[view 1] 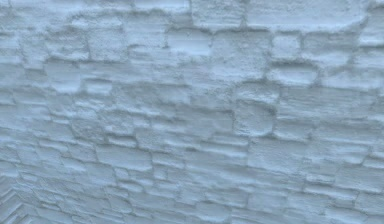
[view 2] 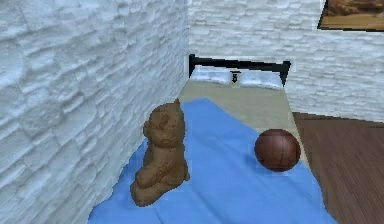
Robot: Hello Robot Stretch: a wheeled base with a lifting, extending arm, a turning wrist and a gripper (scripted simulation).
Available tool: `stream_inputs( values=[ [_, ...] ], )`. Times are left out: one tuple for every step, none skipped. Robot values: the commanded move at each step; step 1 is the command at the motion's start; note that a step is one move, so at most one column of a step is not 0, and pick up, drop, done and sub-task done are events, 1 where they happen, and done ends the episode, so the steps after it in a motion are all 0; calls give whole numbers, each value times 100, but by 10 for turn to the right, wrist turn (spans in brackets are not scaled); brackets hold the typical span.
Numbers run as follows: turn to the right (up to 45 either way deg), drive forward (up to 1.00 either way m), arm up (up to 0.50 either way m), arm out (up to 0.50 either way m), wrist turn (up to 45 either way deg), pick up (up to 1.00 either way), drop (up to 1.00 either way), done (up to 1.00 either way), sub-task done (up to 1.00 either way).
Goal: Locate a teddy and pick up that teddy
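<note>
Arm side view's lower left has the teddy (view 2: 163,155), a brown bear sitting upright on the blue blanket (view 2: 240,185) of a bed (view 2: 262,108), near the edge beside the white stone wall (view 2: 70,90). A dark reddish-brown ball (view 2: 277,149) rests on the same blanket, apart from the bear, toward the view's right. Farther up lie two white pillows (view 2: 212,74) under a dark headboard (view 2: 240,61) (something small and dark sits between them, too small to tell). Brown wooden floor (view 2: 350,165) lies right of the bed. A framed picture (view 2: 352,14) hangs top right. Forward view faces a pale stone surface (view 1: 190,110). The gripper's state cannot be told.
</note>
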Motion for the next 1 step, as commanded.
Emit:
stream_inputs(
  values=[
    [0,0,50,0,0,0,0,0,0]
  ],
)
